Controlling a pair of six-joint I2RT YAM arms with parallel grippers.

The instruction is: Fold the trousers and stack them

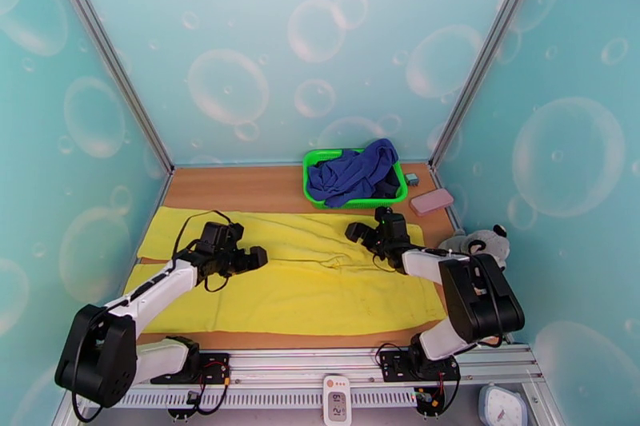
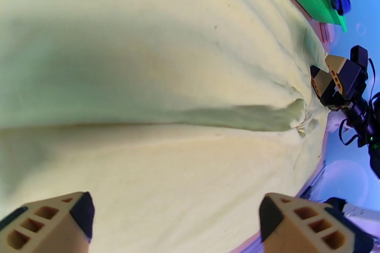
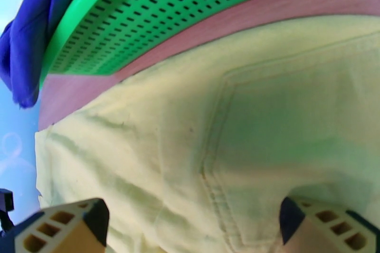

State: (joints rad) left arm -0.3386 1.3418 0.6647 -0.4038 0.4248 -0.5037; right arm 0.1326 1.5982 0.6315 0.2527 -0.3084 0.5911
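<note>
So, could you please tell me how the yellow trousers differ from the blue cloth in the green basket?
The yellow trousers lie spread flat across the table; the blue cloth sits crumpled in the green basket. The yellow trousers cover far more area than the blue cloth, which the basket holds. Both are soft fabric.

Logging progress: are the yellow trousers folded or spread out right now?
Spread out. The trousers lie flat on the table, both legs side by side at full length, no fold across them.
</note>
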